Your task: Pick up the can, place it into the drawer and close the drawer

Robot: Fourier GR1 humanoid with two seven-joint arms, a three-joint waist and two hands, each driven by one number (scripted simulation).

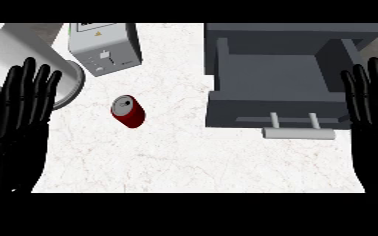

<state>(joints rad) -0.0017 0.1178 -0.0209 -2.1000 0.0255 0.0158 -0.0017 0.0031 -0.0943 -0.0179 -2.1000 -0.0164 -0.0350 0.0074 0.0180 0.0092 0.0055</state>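
Two hands, left [26, 105] and right [362, 100], are resting spread at the tabletop's [184, 155] side edges, flanking the red can [128, 111] and the open drawer [277, 85].

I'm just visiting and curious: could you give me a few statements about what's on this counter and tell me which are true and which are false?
1. The red can stands on the white counter, outside the drawer. True.
2. The grey drawer is pushed fully shut. False: it is pulled open, its inside showing and its handle toward the robot.
3. The left hand is curled round the can. False: it is open at the view's left edge, apart from the can.
4. The right hand is open at the view's right edge, beside the drawer. True.
5. A grey toaster stands beyond the can. True.
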